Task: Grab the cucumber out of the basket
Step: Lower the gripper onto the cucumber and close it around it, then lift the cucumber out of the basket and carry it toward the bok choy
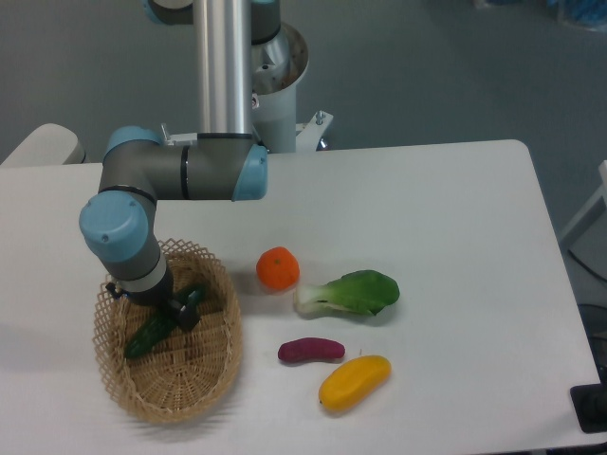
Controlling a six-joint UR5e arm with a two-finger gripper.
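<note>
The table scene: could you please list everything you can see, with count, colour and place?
basket: one, light tan wicker, near-left part of the table
cucumber: one, dark green, lying in the basket, partly behind the arm
orange: one, orange, on the table right of the basket
bok choy: one, green leaf with white stem, right of the orange
sweet potato: one, purple, in front of the bok choy
mango: one, yellow, near edge, beside the sweet potato
table: one, white
arm: one, grey with blue joints, reaching down into the basket
hand: one, dark, low over the cucumber; fingers not clear
</note>
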